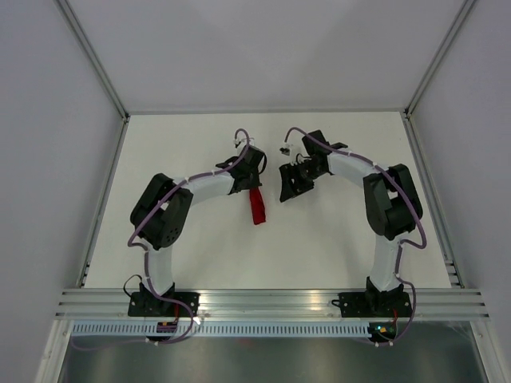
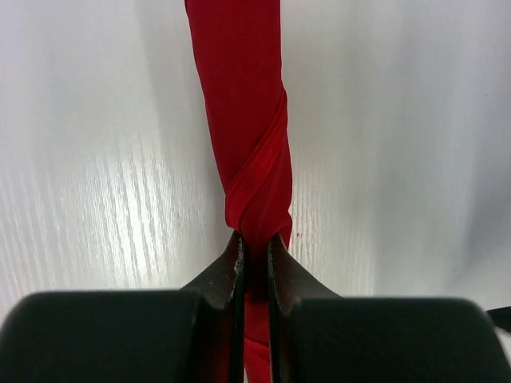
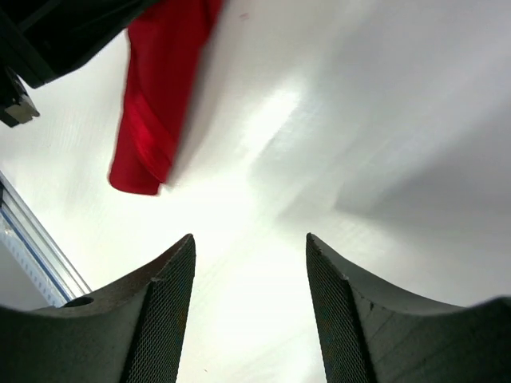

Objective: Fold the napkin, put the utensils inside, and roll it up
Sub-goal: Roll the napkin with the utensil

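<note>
While my left gripper (image 2: 255, 243) pinches the rolled napkin (image 2: 243, 120), I note the right gripper (image 3: 249, 243) wide open, empty.

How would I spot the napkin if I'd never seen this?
Look at the white table, near its middle. The napkin is a narrow rolled strip, pinched partway along in the left claw. It is the only red thing.

Deep-red napkin (image 1: 257, 207), slim spiral-wrapped roll, slightly glossy.
</note>
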Tool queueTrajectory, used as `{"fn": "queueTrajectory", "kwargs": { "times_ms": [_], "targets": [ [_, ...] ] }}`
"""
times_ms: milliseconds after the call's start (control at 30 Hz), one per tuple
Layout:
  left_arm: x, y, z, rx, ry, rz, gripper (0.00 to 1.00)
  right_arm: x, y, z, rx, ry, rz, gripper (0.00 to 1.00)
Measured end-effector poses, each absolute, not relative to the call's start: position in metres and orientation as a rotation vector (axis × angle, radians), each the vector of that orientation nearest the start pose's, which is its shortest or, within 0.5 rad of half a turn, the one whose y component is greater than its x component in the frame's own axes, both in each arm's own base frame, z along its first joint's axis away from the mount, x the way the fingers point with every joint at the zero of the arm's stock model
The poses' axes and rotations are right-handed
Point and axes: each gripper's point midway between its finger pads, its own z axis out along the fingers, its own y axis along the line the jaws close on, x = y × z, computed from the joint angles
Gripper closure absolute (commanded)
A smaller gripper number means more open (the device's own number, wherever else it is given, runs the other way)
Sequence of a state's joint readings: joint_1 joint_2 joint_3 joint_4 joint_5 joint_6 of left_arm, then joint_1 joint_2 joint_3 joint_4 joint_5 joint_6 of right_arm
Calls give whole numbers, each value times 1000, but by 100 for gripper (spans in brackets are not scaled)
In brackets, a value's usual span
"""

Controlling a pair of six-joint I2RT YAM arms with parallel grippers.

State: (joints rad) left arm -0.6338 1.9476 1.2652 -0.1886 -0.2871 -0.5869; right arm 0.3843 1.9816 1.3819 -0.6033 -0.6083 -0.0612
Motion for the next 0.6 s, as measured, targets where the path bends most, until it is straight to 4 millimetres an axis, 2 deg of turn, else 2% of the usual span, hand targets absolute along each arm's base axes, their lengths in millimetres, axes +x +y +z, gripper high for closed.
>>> {"fn": "queueTrajectory", "kwargs": {
  "times_ms": [133, 233, 300, 433, 600],
  "targets": [
    [409, -263, 36, 56, 2429, -176, 95, 360, 209, 61, -651, 2612, 897, 36],
    [411, -263, 35, 134, 2444, -159, 93, 370, 193, 68, -596, 2602, 879, 36],
    [412, -264, 35, 176, 2451, -149, 91, 372, 189, 69, -584, 2600, 877, 36],
    [413, -265, 33, 230, 2460, -131, 80, 372, 188, 70, -577, 2600, 884, 36],
    [413, -264, 31, 252, 2462, -120, 73, 373, 189, 69, -565, 2606, 890, 37]
  ]
}}
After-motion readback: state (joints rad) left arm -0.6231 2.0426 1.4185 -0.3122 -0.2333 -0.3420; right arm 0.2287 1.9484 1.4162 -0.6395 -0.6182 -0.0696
